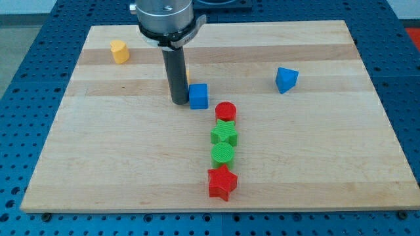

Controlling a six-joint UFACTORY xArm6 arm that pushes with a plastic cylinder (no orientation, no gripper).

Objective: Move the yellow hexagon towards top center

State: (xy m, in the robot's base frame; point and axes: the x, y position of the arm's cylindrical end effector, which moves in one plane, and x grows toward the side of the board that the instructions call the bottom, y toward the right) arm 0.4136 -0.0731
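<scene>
Here, nearest the view's bottom, a red star (222, 182) anchors a column of blocks on the wooden board (328, 157), with a green cylinder (223, 154), a green star (224, 134) and a red cylinder (226, 111) lined up above it, each touching or nearly touching the next. Farther up, a blue cube (199, 96) sits just beside my tip (179, 101), on its right in the view, and a blue wedge-shaped block (286, 79) lies well apart at the view's right. A sliver of yellow (188, 77) peeks out behind the rod; what it is cannot be told. There is no claw on this arm, only the rod. The yellow heart (119, 51) rests near the top left corner, well apart from the tip. The push appears not yet begun: the tip likely needs to drive the hexagon up the view, toward the top edge. No brands, labels or writing can be read.
</scene>
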